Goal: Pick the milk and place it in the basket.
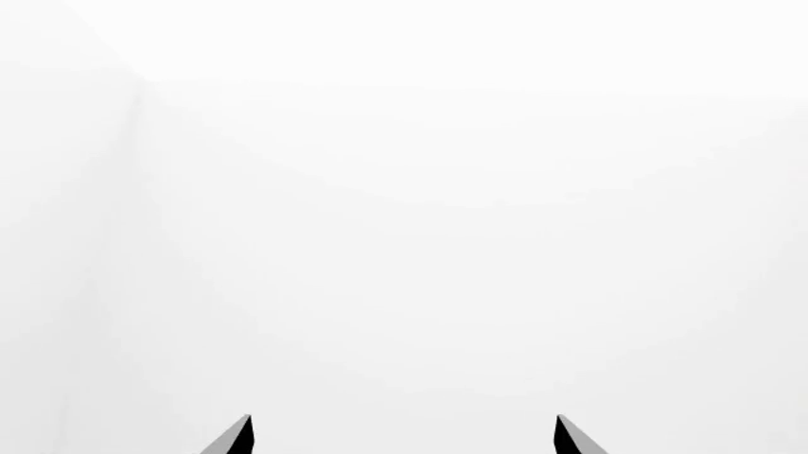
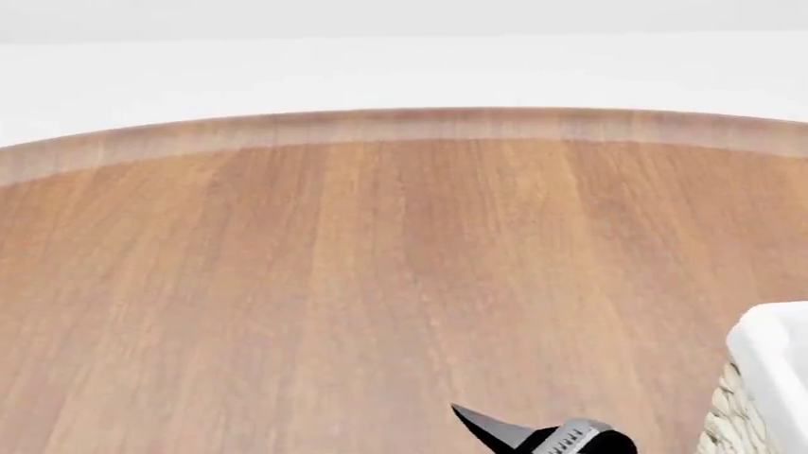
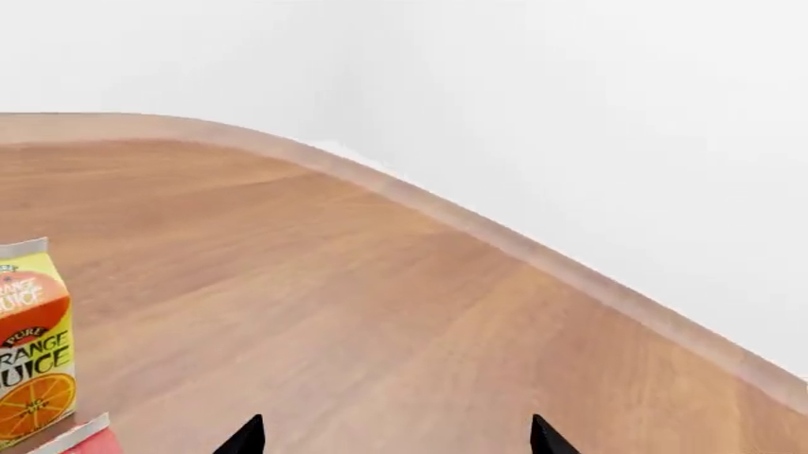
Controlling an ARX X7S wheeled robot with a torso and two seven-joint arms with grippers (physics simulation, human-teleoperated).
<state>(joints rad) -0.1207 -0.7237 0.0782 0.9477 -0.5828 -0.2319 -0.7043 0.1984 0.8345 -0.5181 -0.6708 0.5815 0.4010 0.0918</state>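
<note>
Only a red sliver of the milk [image 3: 86, 441] shows in the right wrist view, at the picture's edge next to the orange juice carton. My right gripper [image 3: 394, 437] is open over bare wood, empty, with the milk off to one side of its fingers. In the head view one dark fingertip [image 2: 486, 426] of that gripper pokes in at the bottom edge. A corner of the basket [image 2: 764, 364], white liner over cream wicker, sits at the lower right there. My left gripper [image 1: 404, 437] is open and empty, facing plain white walls.
An orange-and-yellow orange juice carton [image 3: 30, 342] stands upright beside the milk. The round wooden table [image 2: 378, 284] has a curved far edge with white floor and wall beyond it.
</note>
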